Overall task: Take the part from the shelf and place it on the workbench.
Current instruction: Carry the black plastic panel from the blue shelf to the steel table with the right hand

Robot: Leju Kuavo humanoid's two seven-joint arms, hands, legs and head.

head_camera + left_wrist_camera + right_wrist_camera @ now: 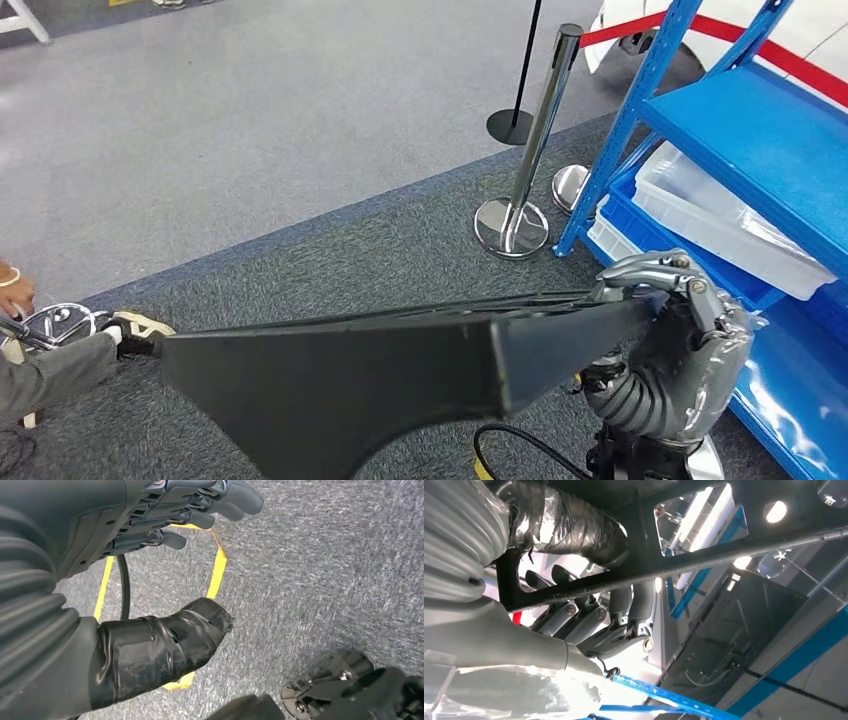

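My right hand [680, 300] grips one end of the flat black part [350, 370], which stretches from the hand toward nine o'clock above the grey carpet [330, 250]. My left hand [165, 515] hangs empty, fingers apart. Blue shelf [760, 140] at two o'clock.

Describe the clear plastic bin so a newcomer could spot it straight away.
Find the blue metal shelf on the right. Under its top board a shallow translucent white plastic bin sits on a blue tray. It is the pale item among blue surfaces.
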